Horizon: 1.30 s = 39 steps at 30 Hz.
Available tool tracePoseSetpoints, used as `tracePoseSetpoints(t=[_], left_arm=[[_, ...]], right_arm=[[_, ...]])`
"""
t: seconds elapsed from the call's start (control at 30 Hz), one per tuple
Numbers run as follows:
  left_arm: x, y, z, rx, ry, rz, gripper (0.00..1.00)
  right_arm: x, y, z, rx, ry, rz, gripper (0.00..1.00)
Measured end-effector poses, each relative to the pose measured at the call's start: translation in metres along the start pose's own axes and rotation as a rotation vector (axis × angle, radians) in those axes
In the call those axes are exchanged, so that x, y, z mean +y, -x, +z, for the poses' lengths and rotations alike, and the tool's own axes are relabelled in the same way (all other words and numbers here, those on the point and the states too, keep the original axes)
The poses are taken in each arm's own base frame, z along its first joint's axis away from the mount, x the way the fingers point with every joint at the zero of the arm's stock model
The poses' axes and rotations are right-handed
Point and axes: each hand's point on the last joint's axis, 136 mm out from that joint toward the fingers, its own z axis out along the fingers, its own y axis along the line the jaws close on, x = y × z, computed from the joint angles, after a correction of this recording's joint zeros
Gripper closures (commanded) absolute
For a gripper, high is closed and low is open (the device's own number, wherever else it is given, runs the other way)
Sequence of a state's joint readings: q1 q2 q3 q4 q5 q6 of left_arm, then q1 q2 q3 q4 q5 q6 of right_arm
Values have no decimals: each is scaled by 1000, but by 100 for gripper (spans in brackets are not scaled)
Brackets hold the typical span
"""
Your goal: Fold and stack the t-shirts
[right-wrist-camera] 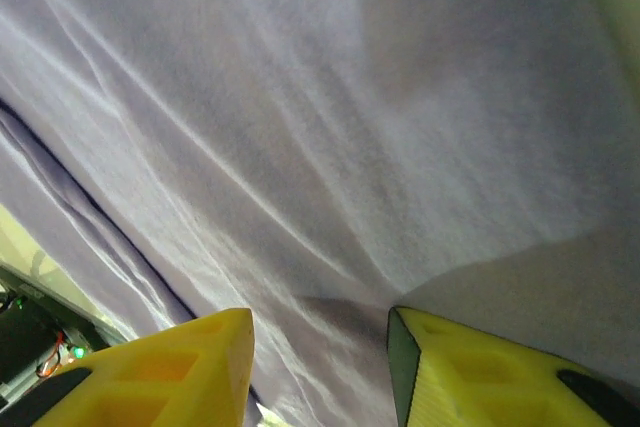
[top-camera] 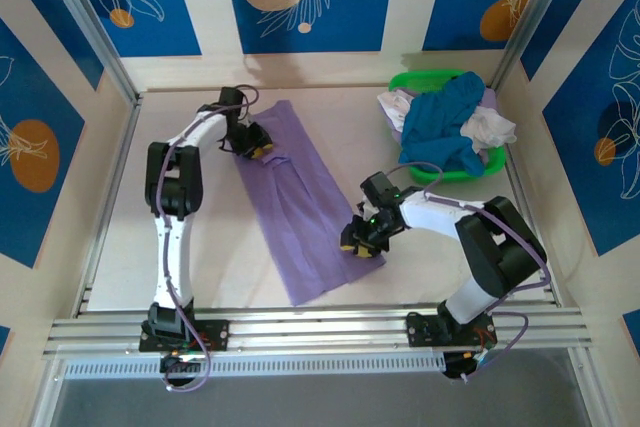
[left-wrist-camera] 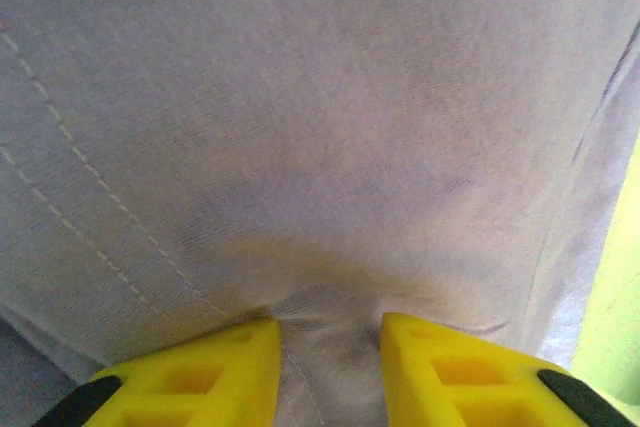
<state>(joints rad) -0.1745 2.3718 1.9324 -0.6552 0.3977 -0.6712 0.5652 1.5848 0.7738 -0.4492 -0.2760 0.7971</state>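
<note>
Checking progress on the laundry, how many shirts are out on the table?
1: the lavender shirt, spread diagonally mid-table. The rest sit heaped in the green basket; some may be hidden.

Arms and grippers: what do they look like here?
The left arm and right arm have white shells, black joints and purple cables. The left gripper and right gripper have yellow fingers with hollow, ribbed cut-outs and black bases.

Overhead view; wrist close-ups of lavender shirt (top-camera: pixel 305 212)

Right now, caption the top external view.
Left hand and right hand are at opposite ends of the lavender t-shirt; other t-shirts fill the green basket.
</note>
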Motion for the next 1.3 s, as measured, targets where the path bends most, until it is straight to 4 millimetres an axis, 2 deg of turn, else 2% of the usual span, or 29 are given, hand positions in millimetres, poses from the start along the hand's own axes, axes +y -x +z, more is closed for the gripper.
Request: tracePoseSetpoints(t=[0.13,0.3,0.43,0.57,0.67,0.8,0.93,1.07,1.17,1.23,1.3], left_arm=[[-7,3,-1,0,-5,11,66],[-5,-3,-11,-2,12,29,64],[-7,-23,-39,-15,11,37,64],[-13,-40,-66,-54,-10,63,64],[-9,-53,-68,-60,-17,72,64],[11,-74,-57,-22,13,54,64],[22,-86,-62,-15,46,50,64],[13,-87,-90,-71,39,93,63],[10,-96,-110,-99,29,119,63],[15,-105,-114,-96,35,124,63],[21,-112,-109,-78,46,124,63]], right_arm=[[7,-11,-1,14,0,2,57],[12,-10,-14,-12,2,0,57],[8,-3,-18,-25,0,4,57],[-1,0,-11,-6,-23,20,57],[-6,-1,-5,14,-40,30,57],[-6,-6,1,28,-36,26,57],[5,-21,10,59,-17,12,57],[21,-39,23,104,1,-5,57],[33,-49,30,130,-2,-29,57],[40,-50,30,127,-11,-51,57],[48,-51,28,118,-12,-71,57]])
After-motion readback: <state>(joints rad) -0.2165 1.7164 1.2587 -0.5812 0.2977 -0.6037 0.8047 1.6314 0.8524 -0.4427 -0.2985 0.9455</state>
